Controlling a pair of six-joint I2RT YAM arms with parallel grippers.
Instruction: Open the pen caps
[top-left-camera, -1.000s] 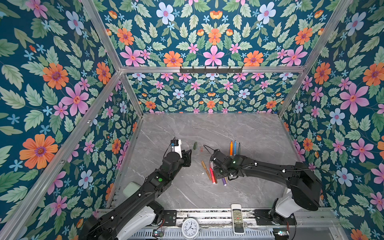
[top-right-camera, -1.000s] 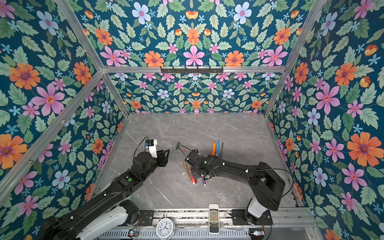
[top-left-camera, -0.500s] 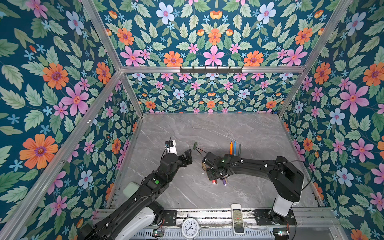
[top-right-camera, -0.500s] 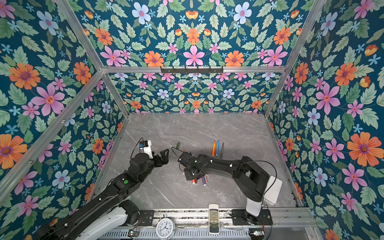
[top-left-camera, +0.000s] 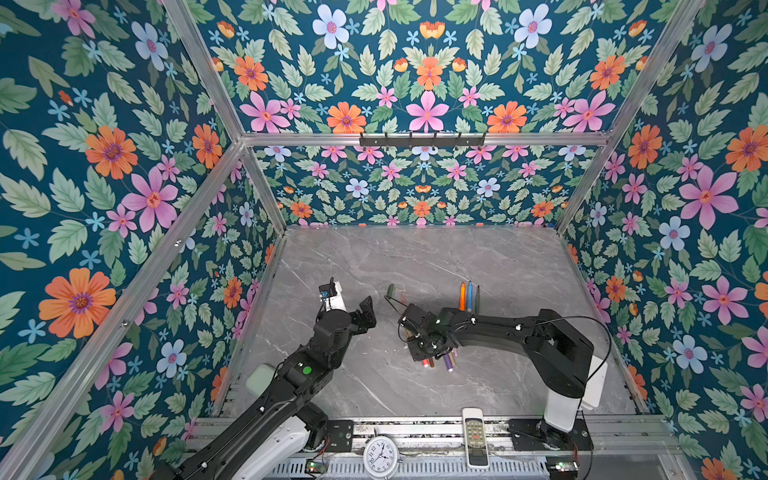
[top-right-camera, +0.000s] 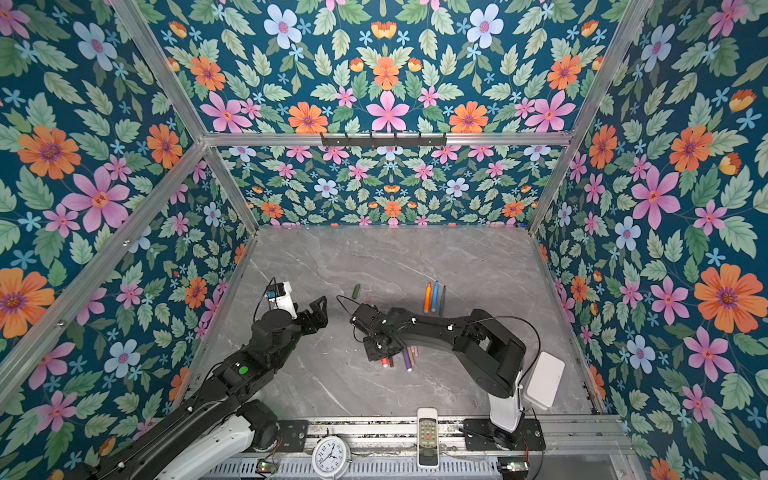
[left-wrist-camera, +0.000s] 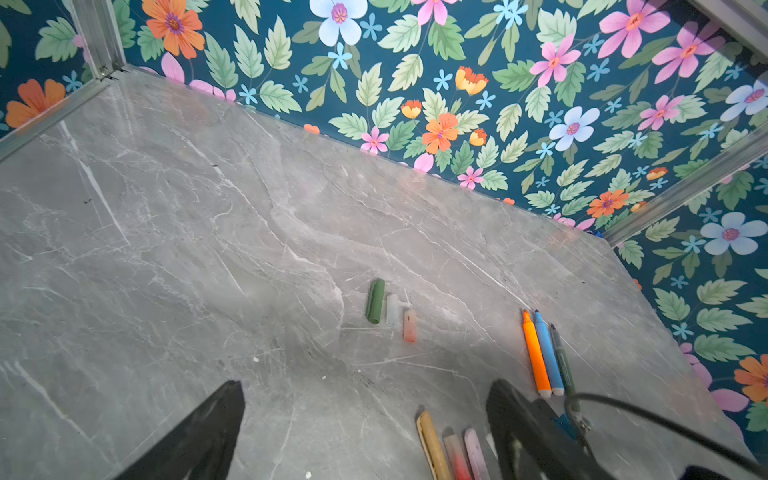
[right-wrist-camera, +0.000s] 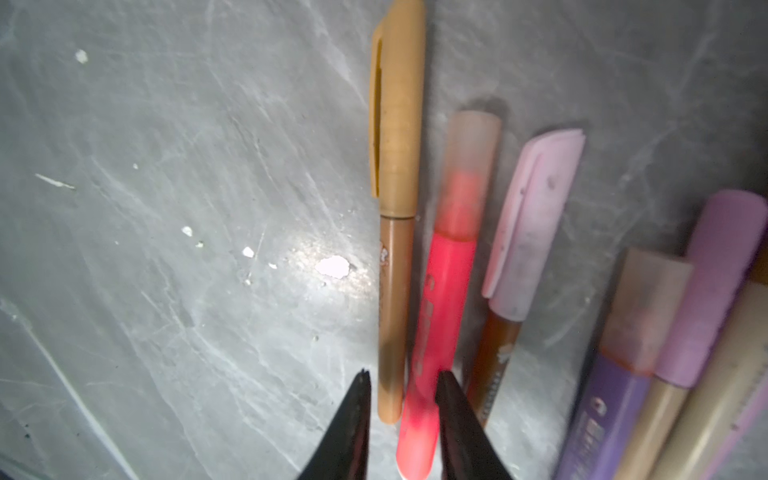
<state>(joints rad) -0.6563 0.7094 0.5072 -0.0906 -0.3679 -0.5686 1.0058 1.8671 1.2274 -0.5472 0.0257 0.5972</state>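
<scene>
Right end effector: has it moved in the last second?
Yes. In both top views the right end effector has swung left, away from the orange pen, which stayed put.

The right arm (top-left-camera: 498, 328) hides most capped pens (top-left-camera: 448, 361)

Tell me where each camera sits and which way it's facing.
Top views: high over the front rail, facing down over the marble table; left arm and right arm show almost whole.
Left wrist: on the left arm, facing the far wall across the green cap and orange pen; the left gripper shows, spread wide.
Right wrist: on the right arm, facing down, close over the tan pen, red highlighter and pink-capped pen; the right gripper shows, narrowly parted.
Both wrist views share those three pens.
</scene>
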